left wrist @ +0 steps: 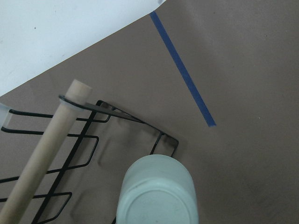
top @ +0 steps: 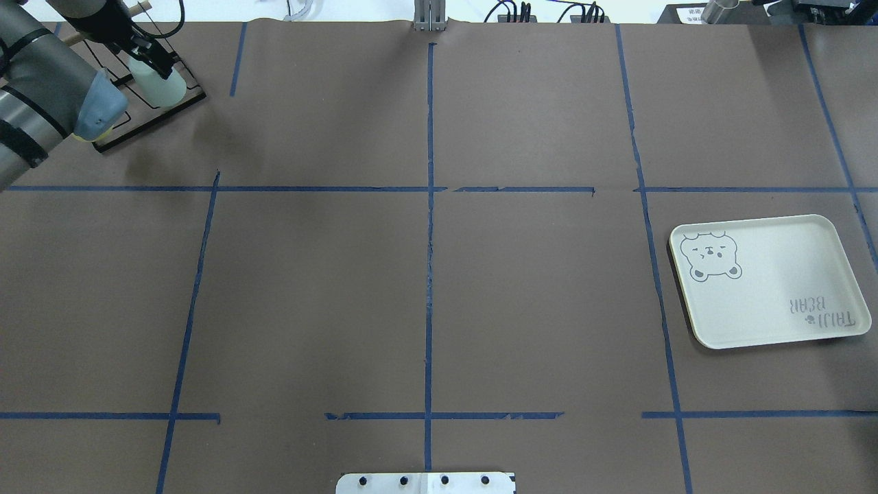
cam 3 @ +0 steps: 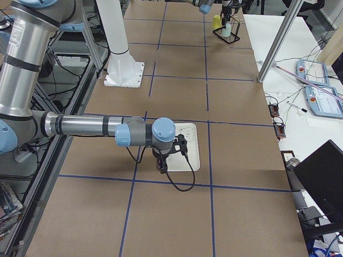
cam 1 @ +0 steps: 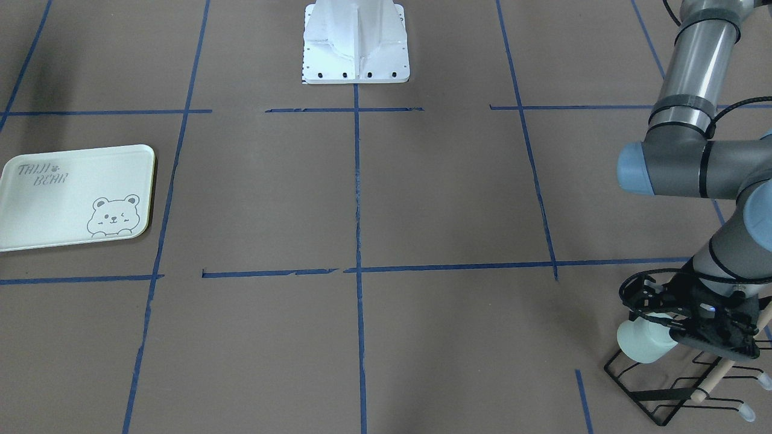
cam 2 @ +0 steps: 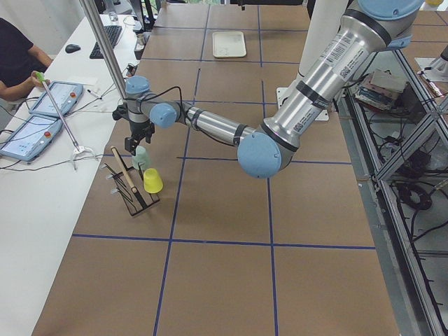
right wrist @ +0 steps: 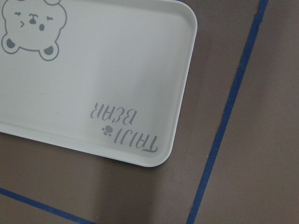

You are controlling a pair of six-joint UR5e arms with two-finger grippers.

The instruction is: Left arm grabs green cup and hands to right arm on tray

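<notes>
Left gripper [cam 1: 674, 322] is down at the black wire rack [cam 1: 660, 395] in the table's far left corner. Its fingers are at the upper end of the green cup [cam 1: 643, 342]. Whether they have actually clamped, I cannot tell from here. The cup is perched mouth-down and tipped on the rack, its plain round base facing the left wrist camera. The rack's wooden rod [left wrist: 41, 169] runs beside it. A yellow cup [cam 2: 152, 181] shares the rack, just beside the green one, so this angle of approach looks chosen to take the green alone.

Now across the table: the tray [top: 775, 295] lies well apart on the robot's right side, bear print facing up. The right gripper [cam 3: 163, 166] hangs over the tray's edge, presumably parked there to receive. It is wide open. So the step in hand reads as the grab, with lift and hand-over not yet done.
</notes>
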